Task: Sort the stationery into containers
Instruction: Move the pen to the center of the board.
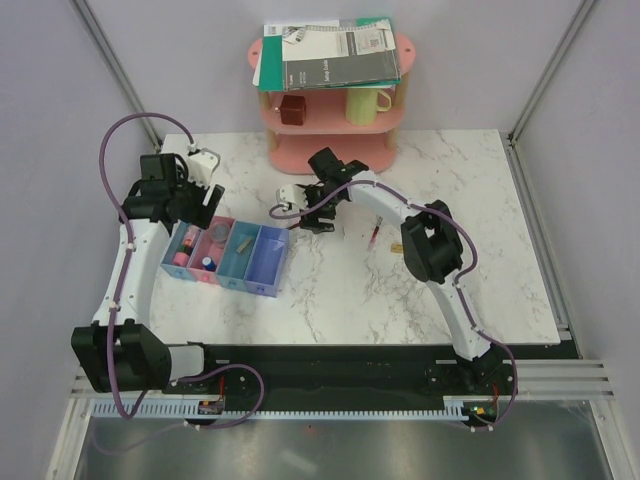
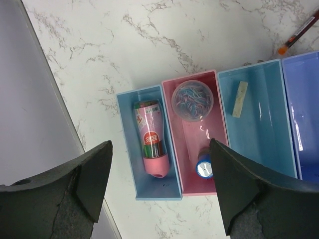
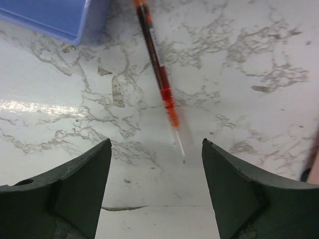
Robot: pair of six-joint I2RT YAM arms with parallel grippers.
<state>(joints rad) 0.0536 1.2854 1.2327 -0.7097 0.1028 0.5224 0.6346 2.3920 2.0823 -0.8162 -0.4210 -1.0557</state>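
On the white marbled bench [image 1: 400, 300] a pink shelf rack [image 1: 330, 150] is seen at the far edge, well apart from the row of four joined plastic trays [image 1: 265, 262]. The left tool [image 2: 159, 144] is held spread above the trays, in which a pink cylinder [image 2: 152, 144], a round greyish disc [image 2: 192, 99] and a small tan block [image 2: 240, 98] are lying. The right tool [image 3: 155, 142] is pointed down, spread too. A thin red pen [image 3: 158, 74] lies on the bench beside the violet-blue tray [image 3: 55, 17], its tip towards the gap between the fingers.

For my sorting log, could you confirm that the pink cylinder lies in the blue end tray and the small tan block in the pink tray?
Not quite: the left wrist view shows the small tan block in the light blue plastic tray, beside the pink plastic tray. The pink cylinder does lie in the blue end tray.
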